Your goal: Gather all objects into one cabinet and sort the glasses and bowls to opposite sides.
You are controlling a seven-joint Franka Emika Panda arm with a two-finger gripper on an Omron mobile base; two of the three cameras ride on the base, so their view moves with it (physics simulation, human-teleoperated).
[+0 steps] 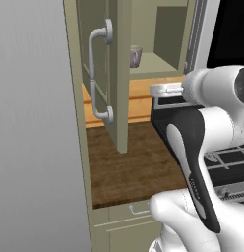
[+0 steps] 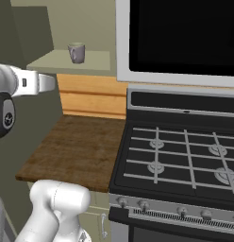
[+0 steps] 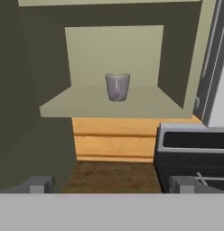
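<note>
Gripper (image 3: 112,184) is held wide apart, empty, with tips cut off low. Grey mug (image 3: 117,86) is seen upright on the shelf (image 3: 77,104), partly hidden by the cabinet door (image 1: 119,74).

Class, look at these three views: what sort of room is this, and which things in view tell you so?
A kitchen, computer-rendered by the look of it. A gas stove with burner grates stands beside a wooden counter, and a grey mug sits on the shelf of an open green wall cabinet.
</note>
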